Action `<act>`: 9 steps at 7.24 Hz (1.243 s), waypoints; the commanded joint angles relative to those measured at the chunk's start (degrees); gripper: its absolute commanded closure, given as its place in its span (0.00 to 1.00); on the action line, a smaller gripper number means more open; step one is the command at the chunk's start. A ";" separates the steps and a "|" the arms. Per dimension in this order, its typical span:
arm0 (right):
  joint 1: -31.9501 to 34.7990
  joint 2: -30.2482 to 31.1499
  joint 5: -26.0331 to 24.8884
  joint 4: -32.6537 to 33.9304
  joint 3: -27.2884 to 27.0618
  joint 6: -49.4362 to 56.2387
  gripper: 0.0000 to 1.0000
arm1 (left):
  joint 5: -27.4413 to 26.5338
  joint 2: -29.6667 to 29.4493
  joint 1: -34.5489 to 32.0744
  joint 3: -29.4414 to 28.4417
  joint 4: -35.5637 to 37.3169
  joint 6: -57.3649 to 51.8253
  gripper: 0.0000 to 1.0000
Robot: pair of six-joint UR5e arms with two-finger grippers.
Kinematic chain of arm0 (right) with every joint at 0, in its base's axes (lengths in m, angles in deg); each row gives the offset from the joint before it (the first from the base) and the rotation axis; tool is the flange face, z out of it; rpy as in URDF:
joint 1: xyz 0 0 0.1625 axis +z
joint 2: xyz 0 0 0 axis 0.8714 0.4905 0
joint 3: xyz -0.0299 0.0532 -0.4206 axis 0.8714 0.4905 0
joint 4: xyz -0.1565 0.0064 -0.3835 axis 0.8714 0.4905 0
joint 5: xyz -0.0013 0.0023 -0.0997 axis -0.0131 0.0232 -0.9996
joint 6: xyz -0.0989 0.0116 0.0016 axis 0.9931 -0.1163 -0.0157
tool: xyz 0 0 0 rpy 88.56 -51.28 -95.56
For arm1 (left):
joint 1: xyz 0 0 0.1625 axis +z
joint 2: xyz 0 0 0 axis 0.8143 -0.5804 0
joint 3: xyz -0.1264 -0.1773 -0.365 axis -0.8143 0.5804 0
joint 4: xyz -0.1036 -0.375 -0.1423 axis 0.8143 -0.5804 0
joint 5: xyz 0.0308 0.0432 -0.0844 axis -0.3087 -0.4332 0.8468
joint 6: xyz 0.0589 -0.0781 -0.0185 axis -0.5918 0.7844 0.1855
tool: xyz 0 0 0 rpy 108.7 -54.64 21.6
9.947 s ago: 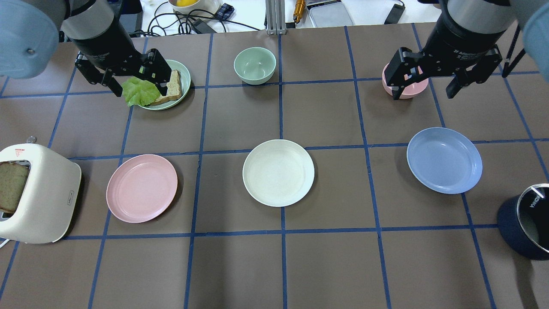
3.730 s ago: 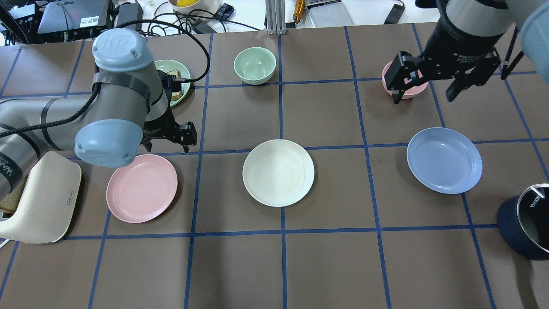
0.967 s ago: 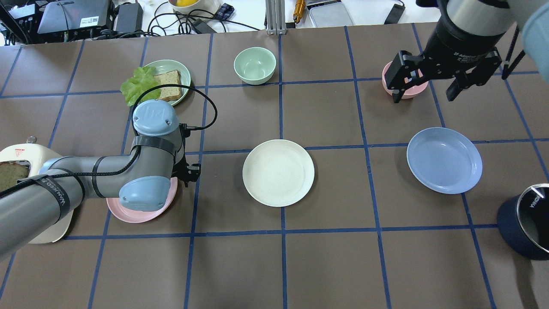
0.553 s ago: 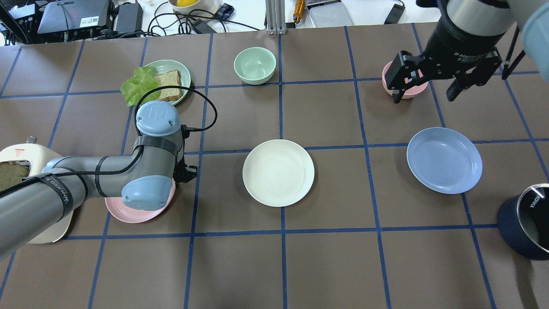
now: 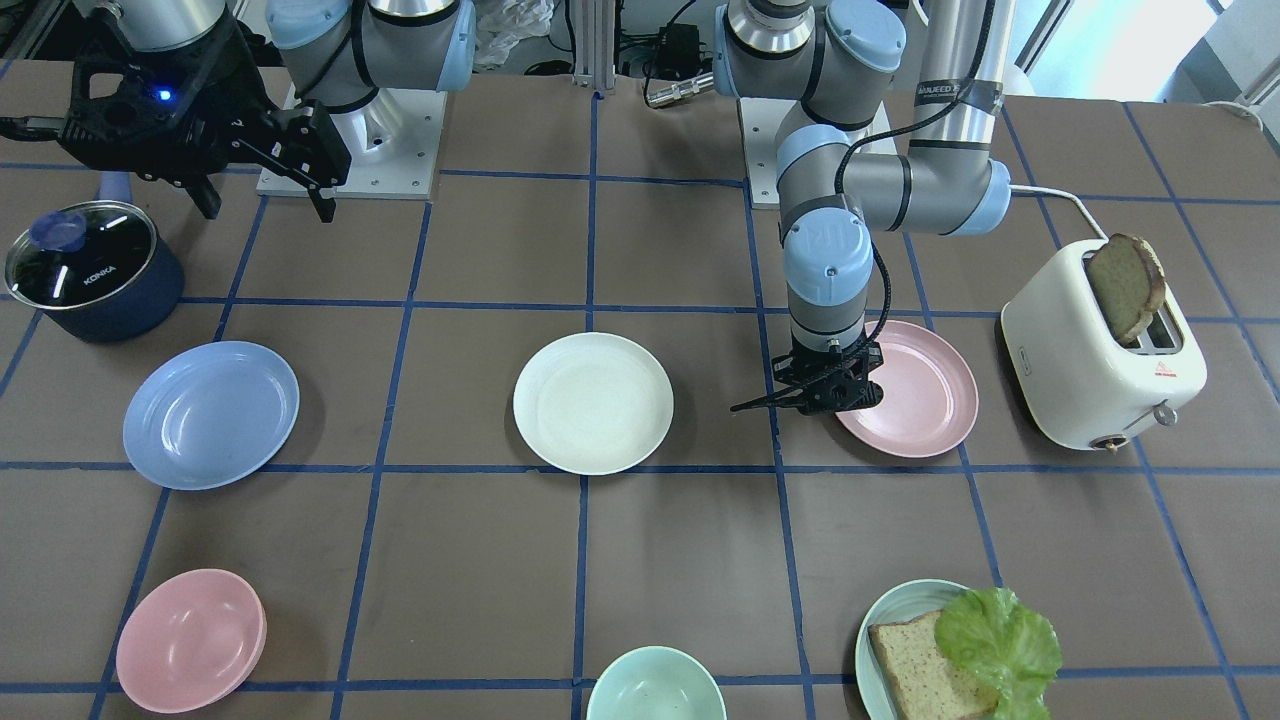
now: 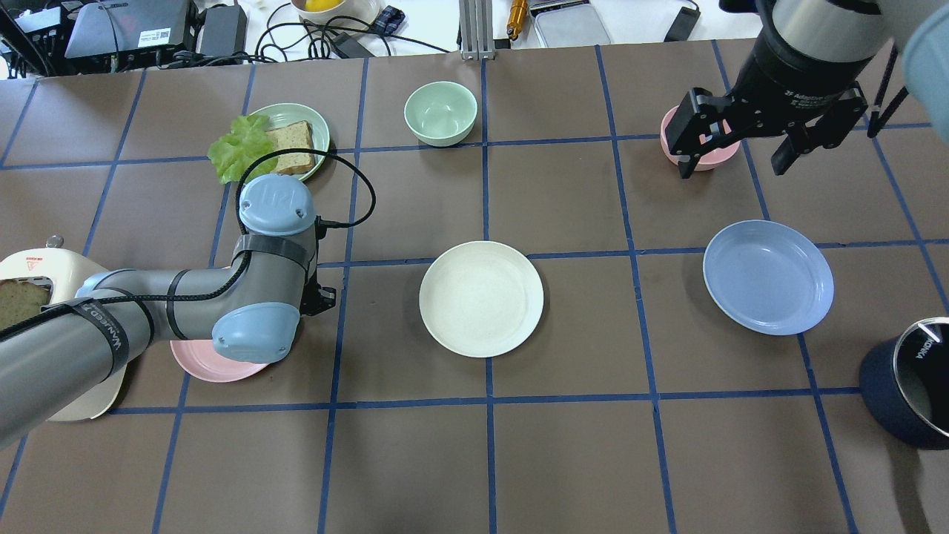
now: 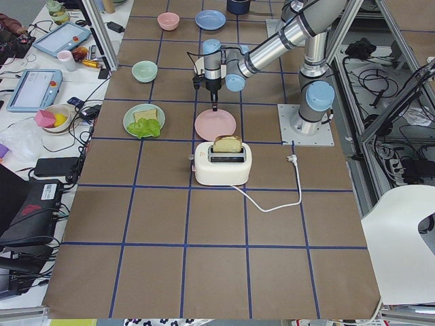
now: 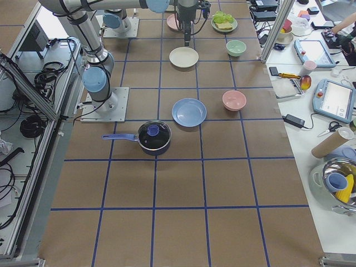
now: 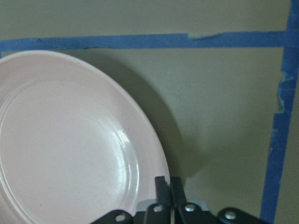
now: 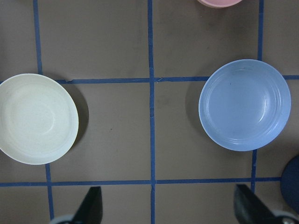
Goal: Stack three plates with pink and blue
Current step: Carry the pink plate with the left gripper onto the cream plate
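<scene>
The pale pink plate [image 5: 920, 390] lies beside the toaster and is mostly under my left arm in the overhead view [image 6: 200, 363]. My left gripper [image 5: 835, 395] is shut on its rim on the side toward the white plate; the wrist view shows the fingers [image 9: 169, 184] together on the rim of the plate [image 9: 70, 149]. The white plate [image 6: 481, 298] lies mid-table. The periwinkle blue plate [image 6: 767, 276] lies on the right. My right gripper [image 6: 732, 159] hangs open and empty, high above the table between the white plate and the blue plate; its view shows the white plate [image 10: 35, 119] and the blue plate [image 10: 244, 104].
A white toaster [image 5: 1100, 350] with bread stands close to the pink plate. A dark pot [image 6: 908, 386] sits near the blue plate. A pink bowl [image 5: 190, 640], a green bowl [image 6: 440, 111] and a teal plate [image 6: 320, 132] with bread and lettuce stand along the far side.
My left arm came down from high above to the pink plate and its gripper shut on the rim. The pink plate has shifted slightly toward the toaster. The right arm has barely moved.
</scene>
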 commanded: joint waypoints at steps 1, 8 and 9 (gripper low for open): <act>0.00 0.00 -0.09 -0.01 0.00 0.03 0.00 | 0.10 0.47 -3.53 -1.80 -0.06 0.53 1.00; 0.00 -0.08 -0.09 -0.10 -0.09 0.11 0.00 | -1.75 -2.07 -26.20 -13.58 -1.82 5.62 1.00; 0.00 -0.09 -0.09 -0.10 0.00 0.11 0.00 | -1.75 -3.04 -29.19 -14.11 -1.82 9.55 1.00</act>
